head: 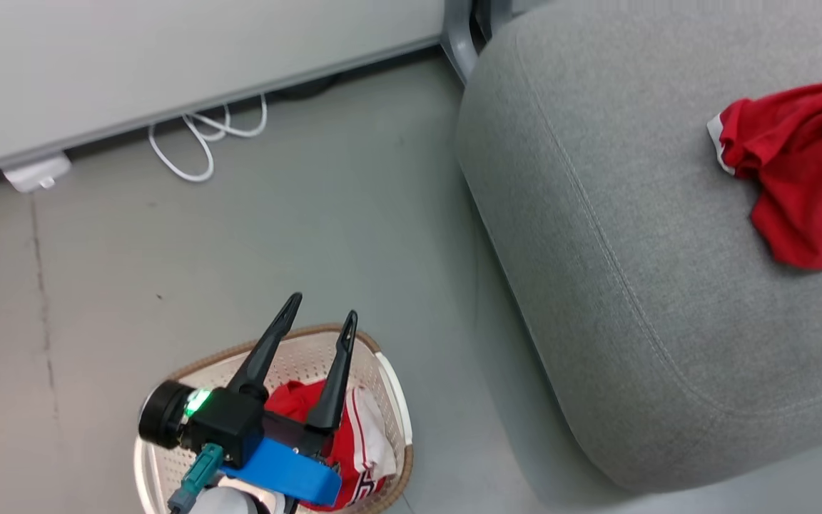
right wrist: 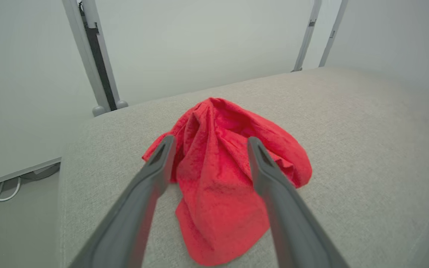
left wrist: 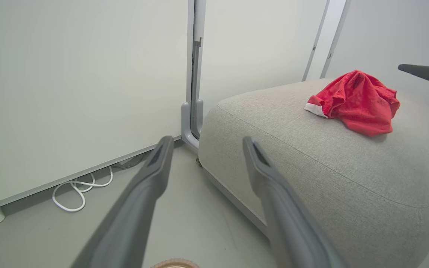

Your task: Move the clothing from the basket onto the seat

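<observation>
On the sofa (head: pixel 596 250), well back from its rounded corner, one red garment (head: pixel 796 164) lay in a crumpled heap with a white hem showing, fully supported by the cushion and clear of the edge. The right gripper (right wrist: pixel 210 139) was held just above this heap with its jaws spread wide, the raised crest of the cloth showing between the two fingers. No fabric was pinched, and whether the fingers brushed the cloth could not be told. That posture fits a delivery finished at this spot. The laundry basket (head: pixel 389 400) stood on the floor (head: pixel 275 214), near the sofa's rounded corner but apart from it. It held a second red garment with white striped trim (head: pixel 354 442), bunched against the side nearer the sofa. The left gripper (head: pixel 322 305) hung over the basket, jaws likewise fully apart and empty, its fingers pointing past the brown rim toward the wall. It was judged to be waiting clear of the work. The task was judged partly done, with the basket's contents yet to be moved.
</observation>
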{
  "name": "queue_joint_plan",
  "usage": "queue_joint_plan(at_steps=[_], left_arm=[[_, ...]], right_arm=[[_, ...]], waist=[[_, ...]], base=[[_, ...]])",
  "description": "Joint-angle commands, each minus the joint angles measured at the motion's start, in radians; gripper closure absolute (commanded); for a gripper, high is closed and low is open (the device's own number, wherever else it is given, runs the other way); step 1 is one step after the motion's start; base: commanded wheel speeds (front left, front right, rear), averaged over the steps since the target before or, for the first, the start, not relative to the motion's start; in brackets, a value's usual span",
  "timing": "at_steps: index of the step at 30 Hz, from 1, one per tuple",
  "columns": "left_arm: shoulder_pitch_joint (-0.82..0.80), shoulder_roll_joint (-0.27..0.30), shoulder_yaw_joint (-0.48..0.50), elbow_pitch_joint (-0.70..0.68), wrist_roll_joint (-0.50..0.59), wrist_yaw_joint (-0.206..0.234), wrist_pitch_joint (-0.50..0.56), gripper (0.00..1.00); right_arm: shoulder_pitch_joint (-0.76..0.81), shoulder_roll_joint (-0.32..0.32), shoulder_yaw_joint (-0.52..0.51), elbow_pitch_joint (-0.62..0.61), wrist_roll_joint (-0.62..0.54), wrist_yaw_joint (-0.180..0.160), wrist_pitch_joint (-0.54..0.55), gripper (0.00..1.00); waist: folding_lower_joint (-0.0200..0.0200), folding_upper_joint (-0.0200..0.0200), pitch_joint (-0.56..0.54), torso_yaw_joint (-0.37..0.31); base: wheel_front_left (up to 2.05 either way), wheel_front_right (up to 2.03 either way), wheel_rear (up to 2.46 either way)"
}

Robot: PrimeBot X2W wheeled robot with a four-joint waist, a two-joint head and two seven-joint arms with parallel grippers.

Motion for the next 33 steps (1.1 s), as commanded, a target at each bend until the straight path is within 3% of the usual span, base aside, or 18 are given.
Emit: queue_joint_plan(at_steps=[1,18,27,33], left_arm=[[0.015,-0.007,0.015,0.007,0.005,0.003,-0.005,0.0],[0.158,-0.077,0.181,0.086,0.0,0.008,-0.004,0.0],[0.174,-0.087,0.243,0.136,0.001,0.005,-0.004,0.0],[0.17,-0.09,0.271,0.166,-0.004,0.006,-0.004,0.0]], right_arm=[[0.034,0.01,0.012,-0.025,-0.006,0.0,-0.005,0.0],[0.456,0.106,0.171,-0.461,0.009,0.0,0.044,0.0],[0.651,0.2,0.165,-0.718,-0.033,0.0,0.114,0.0],[0.734,0.246,0.154,-0.794,-0.053,0.0,0.138,0.0]], waist=[[0.0002,0.0,-0.056,0.025],[0.0002,0.0,-0.247,0.138],[0.0002,0.0,-0.286,0.201],[0.0002,0.0,-0.3,0.237]], base=[[0.0,0.0,0.0],[0.0,0.0,0.0],[0.0,0.0,0.0],[0.0,0.0,0.0]])
